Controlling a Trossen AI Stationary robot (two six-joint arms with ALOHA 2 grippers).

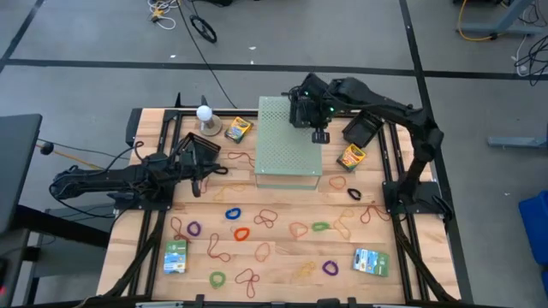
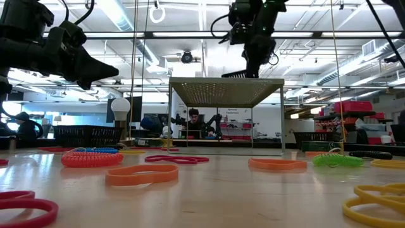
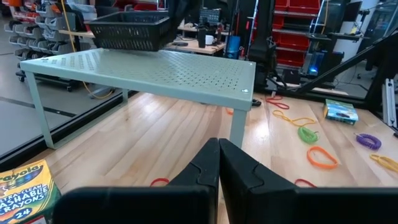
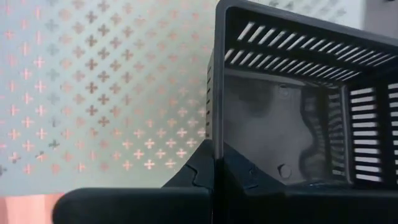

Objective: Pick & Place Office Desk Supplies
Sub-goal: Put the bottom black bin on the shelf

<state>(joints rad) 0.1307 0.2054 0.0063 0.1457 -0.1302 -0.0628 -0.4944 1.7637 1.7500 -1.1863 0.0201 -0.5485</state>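
Above the pale green perforated shelf (image 1: 288, 145), the right claw (image 4: 217, 163) pinches the black basket's (image 4: 298, 112) wall; the left claw (image 3: 218, 163), pressed together, hovers over the tabletop (image 1: 282, 257).

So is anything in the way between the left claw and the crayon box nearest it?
Nothing visible. The left claw, shut, hangs above the table close beside the crayon box; the green shelf stands farther ahead, not between them.

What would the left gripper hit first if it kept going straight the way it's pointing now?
Probably the pale green perforated shelf: the shut left gripper points at its near edge and front leg. Bare wooden table lies between them. Depth is hard to judge, so it might slide underneath instead.
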